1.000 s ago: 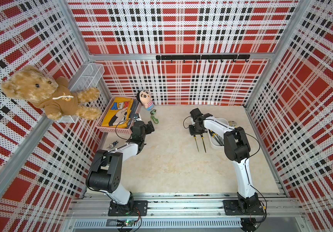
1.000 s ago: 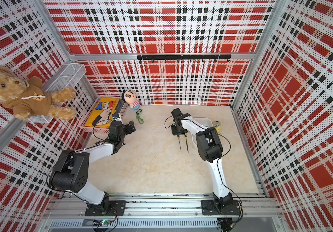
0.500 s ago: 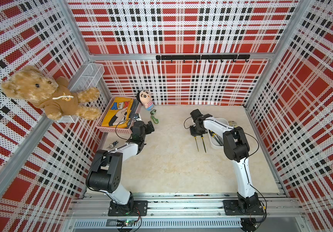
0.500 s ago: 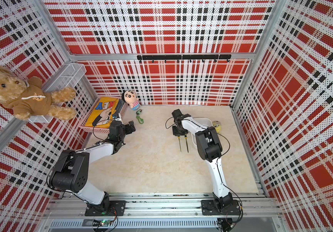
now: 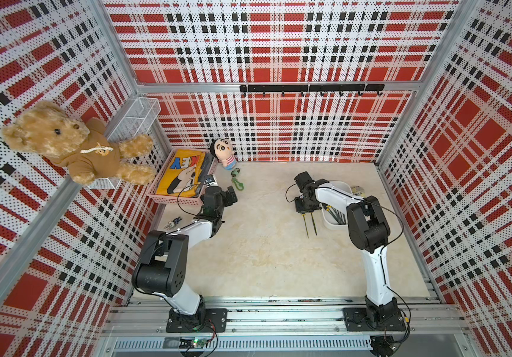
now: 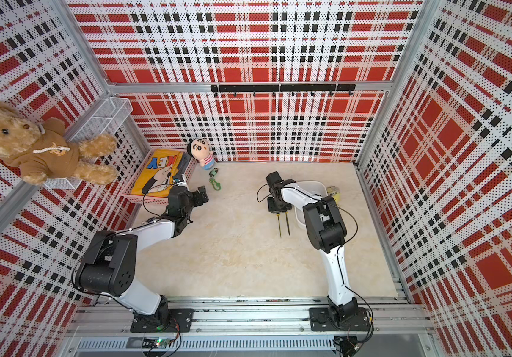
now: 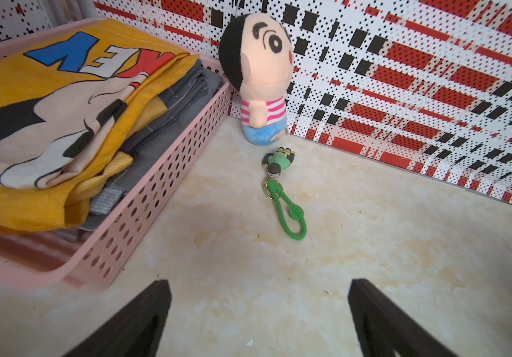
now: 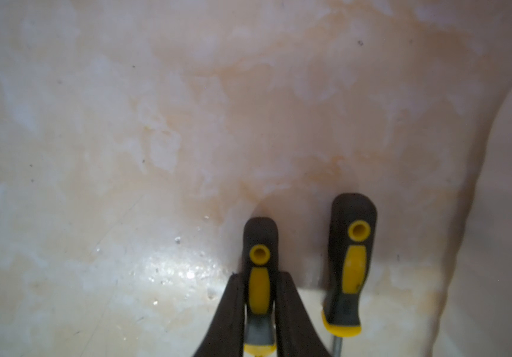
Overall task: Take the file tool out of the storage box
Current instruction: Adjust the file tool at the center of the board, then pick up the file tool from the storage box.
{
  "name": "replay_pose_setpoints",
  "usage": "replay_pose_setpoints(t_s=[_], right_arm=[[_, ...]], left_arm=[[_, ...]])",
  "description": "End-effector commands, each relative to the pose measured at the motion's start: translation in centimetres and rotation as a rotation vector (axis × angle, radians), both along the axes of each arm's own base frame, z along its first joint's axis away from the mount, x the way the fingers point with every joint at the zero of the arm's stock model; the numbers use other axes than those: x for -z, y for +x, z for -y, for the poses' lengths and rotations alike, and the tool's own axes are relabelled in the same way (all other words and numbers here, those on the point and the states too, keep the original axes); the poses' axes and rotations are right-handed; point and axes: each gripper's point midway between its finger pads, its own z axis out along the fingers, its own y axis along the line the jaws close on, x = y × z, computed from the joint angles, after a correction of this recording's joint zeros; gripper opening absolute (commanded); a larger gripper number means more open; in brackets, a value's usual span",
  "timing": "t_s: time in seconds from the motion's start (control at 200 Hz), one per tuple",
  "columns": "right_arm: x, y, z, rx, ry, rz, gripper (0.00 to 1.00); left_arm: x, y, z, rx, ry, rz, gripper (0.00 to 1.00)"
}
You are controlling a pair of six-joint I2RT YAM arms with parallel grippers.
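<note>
The storage box (image 5: 330, 225), a white tub, stands right of centre in both top views, with several dark tools inside. Two file tools lie side by side on the table just left of it, shafts pointing to the front: one file (image 5: 306, 228) (image 6: 279, 228) farther from the box and a second file (image 5: 313, 225) (image 6: 287, 226) nearer it. My right gripper (image 5: 304, 207) (image 8: 259, 278) is low over their handles, shut on the black-and-yellow handle of the farther file (image 8: 259, 265). The second file's handle (image 8: 352, 256) lies free beside it. My left gripper (image 5: 231, 196) (image 7: 259, 287) is open and empty.
A pink basket (image 5: 180, 199) with folded cloth sits at the back left, beside a plush doll (image 5: 223, 153) and a green keychain (image 5: 237, 180). Keys (image 5: 173, 222) lie by the left wall. A small yellowish object (image 5: 356, 191) is just right of the box. The box wall (image 8: 511, 216) is close beside the files.
The right arm and the farther file have moved a little to the front and right in the top views. The left arm and the second file stay where they were.
</note>
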Motion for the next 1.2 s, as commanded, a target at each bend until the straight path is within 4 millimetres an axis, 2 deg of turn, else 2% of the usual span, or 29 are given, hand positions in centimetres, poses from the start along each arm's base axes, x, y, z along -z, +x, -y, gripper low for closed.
replay_pose_setpoints(t_s=[0.0,0.105,0.2,0.316,0.441,0.526,0.636,0.716,0.867,1.067,1.192], right_arm=[[0.0,-0.6,0.8,0.025,-0.024,-0.010,0.14],[-0.3,-0.3,0.8,0.030,-0.021,0.003,0.21],[-1.5,0.3,0.4,0.013,-0.007,0.030,0.31],[-4.1,1.4,0.2,0.001,-0.003,0.088,0.37],[-7.8,2.8,0.1,-0.001,0.012,0.172,0.40],[-10.5,3.6,0.8,0.016,0.018,0.235,0.40],[-12.5,4.8,3.4,0.063,0.025,0.282,0.38],[-11.9,5.1,6.1,0.104,0.026,0.251,0.33],[-9.2,4.7,10.0,0.117,0.003,0.159,0.29],[-5.5,4.3,13.2,0.112,0.004,0.083,0.29],[-4.9,4.8,13.8,0.088,0.019,0.087,0.29]], left_arm=[[-0.5,0.1,-0.1,0.003,0.007,0.012,0.96],[-0.6,0.1,-0.1,0.003,0.007,0.014,0.97],[-0.8,0.2,-0.2,0.001,0.007,0.018,0.97],[-0.9,0.4,0.0,0.008,0.004,0.020,0.97],[-1.2,0.5,0.2,0.012,-0.001,0.026,0.97],[-1.2,0.7,0.3,0.014,-0.003,0.028,0.97],[-1.3,0.8,0.4,0.016,-0.003,0.029,0.97],[-1.4,0.8,0.4,0.016,-0.002,0.031,0.97],[-1.4,0.9,0.4,0.016,-0.001,0.030,0.97],[-1.2,0.9,0.5,0.019,-0.001,0.024,0.97],[-1.2,0.8,0.5,0.016,0.003,0.020,0.97]])
